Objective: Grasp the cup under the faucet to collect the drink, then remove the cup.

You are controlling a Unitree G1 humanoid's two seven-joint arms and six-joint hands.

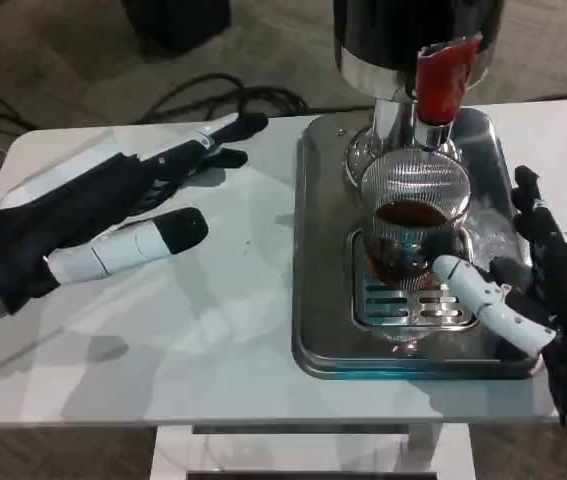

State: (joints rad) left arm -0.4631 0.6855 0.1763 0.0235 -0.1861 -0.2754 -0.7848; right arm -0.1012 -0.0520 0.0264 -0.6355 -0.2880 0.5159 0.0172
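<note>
Nearest, at the right edge, the right robot hand sits well up over the tray, and its white thumb reaches in toward the near side of the cup. The other fingers are well to the right of the cup, dark at the tray's right edge. They are not yet closed on the glass; the thumb is near it, the hand still open.

The cup itself stands on the slotted grille of the tray, ribbed and clear, with dark drink in its lower part. It is upright, right below the faucet.

Over on the left, the left robot hand hovers above the worktop, fingers spread and stretched toward the tray, holding nothing. It is well apart from the cup.

Further back, the faucet's red lever hangs just above the cup's rim, and the dispenser rises behind it, black over a chrome band. Beyond the worktop's far edge, dark cables trail over the floor.
</note>
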